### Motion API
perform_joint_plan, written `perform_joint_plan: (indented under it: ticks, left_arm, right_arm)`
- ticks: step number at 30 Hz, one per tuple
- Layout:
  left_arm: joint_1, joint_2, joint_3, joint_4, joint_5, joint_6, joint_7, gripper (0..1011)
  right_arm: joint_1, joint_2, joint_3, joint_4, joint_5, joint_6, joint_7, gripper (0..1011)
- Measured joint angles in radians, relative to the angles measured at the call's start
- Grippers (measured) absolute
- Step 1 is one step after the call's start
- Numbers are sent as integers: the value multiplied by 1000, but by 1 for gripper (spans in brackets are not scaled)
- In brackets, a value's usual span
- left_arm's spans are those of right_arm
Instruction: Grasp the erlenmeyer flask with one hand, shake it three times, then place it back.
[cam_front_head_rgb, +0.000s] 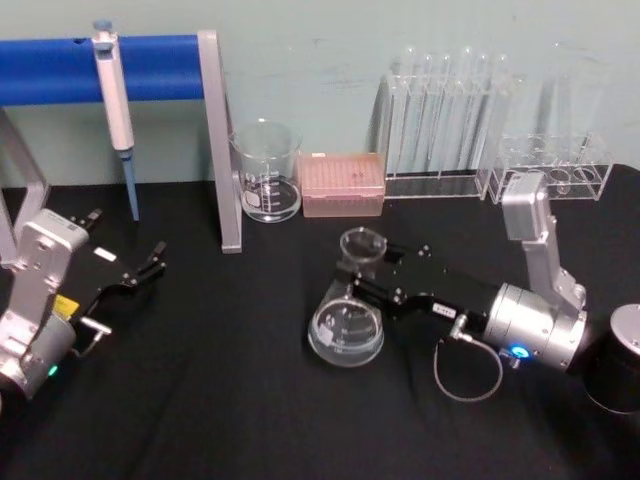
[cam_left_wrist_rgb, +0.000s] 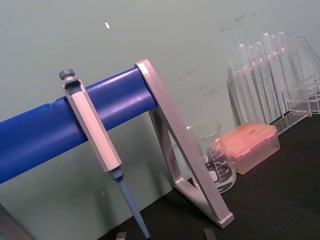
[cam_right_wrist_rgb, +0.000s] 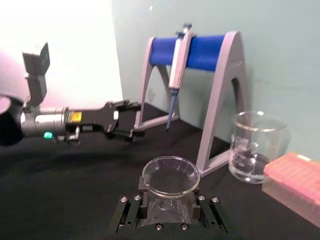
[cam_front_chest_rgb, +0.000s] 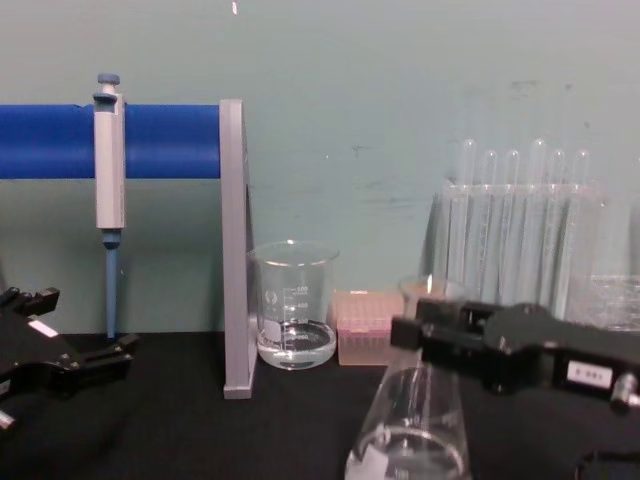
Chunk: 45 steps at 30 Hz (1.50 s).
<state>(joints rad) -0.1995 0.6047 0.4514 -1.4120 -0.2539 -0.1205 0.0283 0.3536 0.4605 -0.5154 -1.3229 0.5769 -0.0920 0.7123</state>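
Head view puts the erlenmeyer flask (cam_front_head_rgb: 346, 332) upright near the middle of the black worktop (cam_front_head_rgb: 240, 400), somewhat toward its right edge and well forward of the beaker (cam_front_head_rgb: 267, 172), the pink tip box (cam_front_head_rgb: 343, 186) and the test tube rack (cam_front_head_rgb: 440, 120) lined along the back edge. The right gripper (cam_front_head_rgb: 365, 274) reaches in from the right edge and sits at the flask's neck, just under the flared rim; in the right wrist view its jaws flank the neck on both sides and look pressed onto the glass, pinching it. Whether the base rests on the cloth or is just off it I cannot tell. The left gripper (cam_front_head_rgb: 142, 268) lies parked near the left edge, its jaws spread and holding nothing, beside the blue pipette stand (cam_front_head_rgb: 222, 140). By my reading the grasp is made and the shaking has not begun. The next move calls for a straight lift clear of the cloth, then three short swings with the neck kept firmly clamped, as smooth glass could slip or swivel between the jaws.
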Motion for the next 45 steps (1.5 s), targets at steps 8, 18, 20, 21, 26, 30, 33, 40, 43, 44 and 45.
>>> perform_joint_plan:
  ticks: [8, 18, 20, 21, 26, 30, 33, 40, 43, 44, 45]
  left_arm:
    - [0, 0, 0, 0, 0, 0, 0, 1001]
    - [0, 0, 0, 0, 0, 0, 0, 1001]
    - [0, 0, 0, 0, 0, 0, 0, 1001]
    - [0, 0, 0, 0, 0, 0, 0, 1001]
    - [0, 0, 0, 0, 0, 0, 0, 1001]
    - [0, 0, 0, 0, 0, 0, 0, 1001]
    - [0, 0, 0, 0, 0, 0, 0, 1001]
    - [0, 0, 0, 0, 0, 0, 0, 1001]
    - [0, 0, 0, 0, 0, 0, 0, 1001]
    - [0, 0, 0, 0, 0, 0, 0, 1001]
    - [0, 0, 0, 0, 0, 0, 0, 1001]
  right_arm:
    - [-28, 8, 43, -86, 19, 16, -73, 450]
    - [-58, 8, 107, -199, -4, 44, -219, 450]
    - [-64, 4, 120, -217, -22, 50, -254, 450]
    - [-69, 1, 128, -226, -35, 53, -278, 450]
    - [-86, -9, 147, -252, -88, 61, -352, 450]
    - [-101, -17, 165, -270, -131, 64, -411, 450]
    - [-111, -28, 180, -280, -156, 66, -443, 450]
    - [-125, -45, 201, -287, -177, 73, -468, 450]
    - [-131, -57, 212, -287, -187, 79, -477, 450]
    - [-132, -58, 214, -287, -189, 80, -477, 450]
    - [-133, -60, 216, -287, -191, 81, -478, 450]
